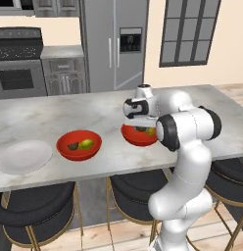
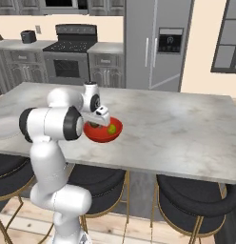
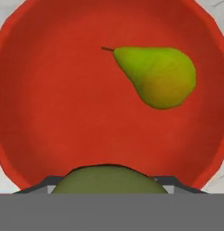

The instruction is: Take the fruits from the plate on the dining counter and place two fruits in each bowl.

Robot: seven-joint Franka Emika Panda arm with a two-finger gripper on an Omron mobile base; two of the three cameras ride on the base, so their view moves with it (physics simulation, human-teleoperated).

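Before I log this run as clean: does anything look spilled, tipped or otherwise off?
Nothing stands out. The plate is bare, the left bowl holds two fruits, and the gripper holds a dark fruit over the right bowl, which already holds a pear. Both bowls sit upright.

Even, soft light and slightly soft pictures.

We see the room lit brightly and flatly, with no clear source. No shadows lie under the red bowl (image 1: 79, 145) on the counter (image 1: 55, 117), and a pale sheen shows on the white arm (image 1: 184, 147). In the hand view the pear (image 3: 159, 76) looks sharp, with no visible shadow beneath it.
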